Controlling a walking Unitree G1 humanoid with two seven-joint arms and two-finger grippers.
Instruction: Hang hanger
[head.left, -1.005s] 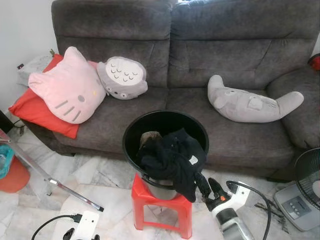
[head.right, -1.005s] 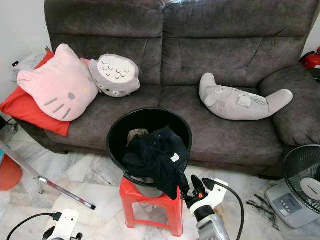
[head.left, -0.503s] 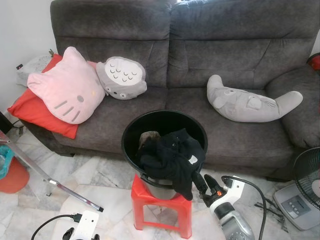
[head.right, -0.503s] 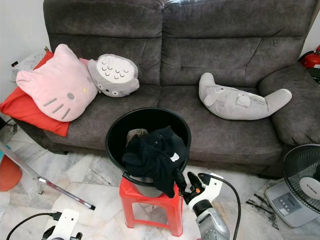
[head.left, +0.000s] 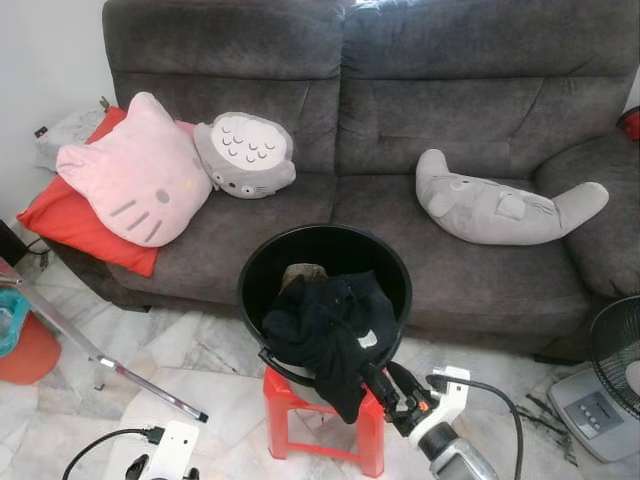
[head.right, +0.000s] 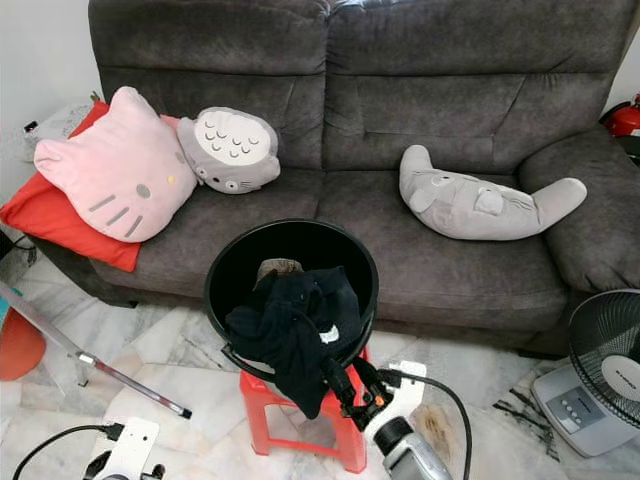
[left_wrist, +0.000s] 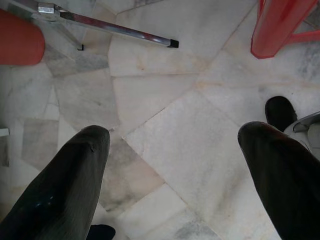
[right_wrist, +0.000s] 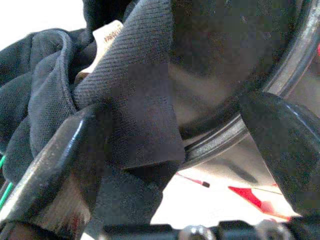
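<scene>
Your right pincer sits low in front of the red stool, its fingers spread apart at the near rim of the black bucket. In the right wrist view one finger lies against the hanging fold of the black garment, while the other is on the far side of the bucket rim; the cloth and the rim both sit in the gap between them, and the fingers are not clenched on either. The garment is heaped in the bucket and spills over its front edge, with a white label showing. The bucket stands on the stool, on the marble floor, just in front of the grey sofa.

You cannot make out a hanger in any of these views.

Your left pincer hangs released, fingers wide apart over the floor tiles, near a stool leg and a metal bar.

On the sofa lie a pink cat cushion on a red pillow, a round grey plush and a long grey plush.
</scene>
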